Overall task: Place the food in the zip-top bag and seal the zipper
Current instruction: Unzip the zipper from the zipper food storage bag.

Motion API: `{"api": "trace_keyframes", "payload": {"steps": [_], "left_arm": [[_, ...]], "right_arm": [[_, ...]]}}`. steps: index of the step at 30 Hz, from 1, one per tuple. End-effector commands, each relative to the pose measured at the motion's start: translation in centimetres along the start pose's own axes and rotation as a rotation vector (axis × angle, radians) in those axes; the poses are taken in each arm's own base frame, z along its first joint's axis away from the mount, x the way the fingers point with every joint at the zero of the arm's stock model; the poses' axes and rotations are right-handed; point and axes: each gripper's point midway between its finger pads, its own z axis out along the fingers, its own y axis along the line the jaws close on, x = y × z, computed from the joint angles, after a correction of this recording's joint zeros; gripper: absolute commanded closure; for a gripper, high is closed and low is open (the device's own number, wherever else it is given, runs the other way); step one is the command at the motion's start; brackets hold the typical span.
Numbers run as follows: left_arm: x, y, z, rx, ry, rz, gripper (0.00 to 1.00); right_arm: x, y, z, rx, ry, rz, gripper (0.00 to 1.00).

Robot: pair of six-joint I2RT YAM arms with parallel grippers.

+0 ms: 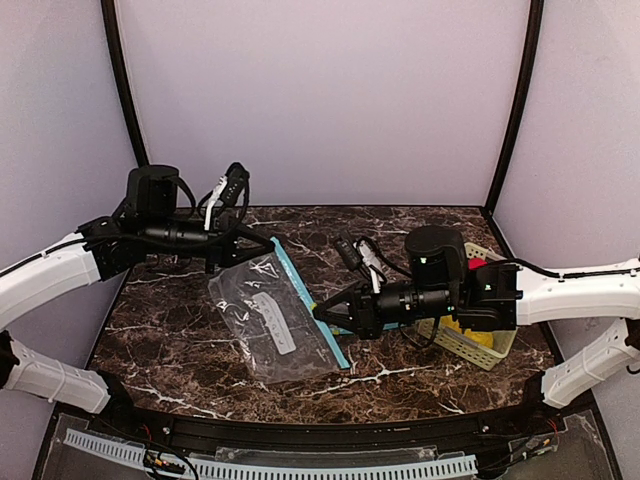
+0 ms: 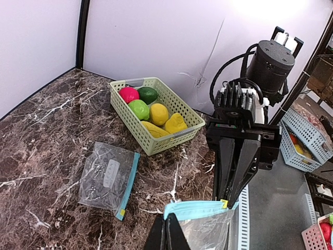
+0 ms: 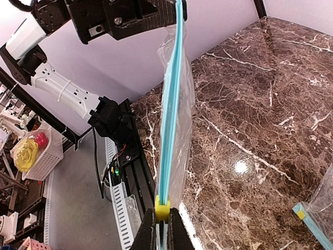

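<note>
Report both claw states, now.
Left claw: closed on the zip-top bag, at its blue zipper edge.
Right claw: closed on the same zipper edge.

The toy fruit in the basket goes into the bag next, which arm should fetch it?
Right, probably: the basket sits nearest the right gripper, far from the left gripper. Both are shut on the bag.

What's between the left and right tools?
The zip-top bag: its teal zipper edge runs straight from the right tool to the left tool, seen in the right wrist view.
</note>
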Motion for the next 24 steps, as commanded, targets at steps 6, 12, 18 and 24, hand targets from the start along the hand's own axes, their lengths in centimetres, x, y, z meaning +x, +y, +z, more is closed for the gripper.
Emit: {"api": "trace_keyframes", "payload": {"steps": [6, 12, 18, 24], "left_arm": [[-1.9, 1.4, -1.5, -0.107, -0.087, 0.042, 0.99], [-2.1, 2.1, -1.9, -0.15, -0.098, 0.038, 0.99], [-2.3, 2.7, -2.4, -0.183, -0.109, 0.034, 0.99], [-2.5, 3.6, -3.0, -0.223, -0.122, 0.028, 0.99]], "right_arm": [[2.4, -0.5, 0.5, 0.004, 0.078, 0.03, 1.0], [2.6, -0.6, 0.6, 0.008, 0.086, 0.033, 1.0], [2.8, -0.8, 0.7, 0.014, 0.091, 0.037, 1.0], [3.1, -1.0, 0.8, 0.019, 0.099, 0.041, 1.0]]}}
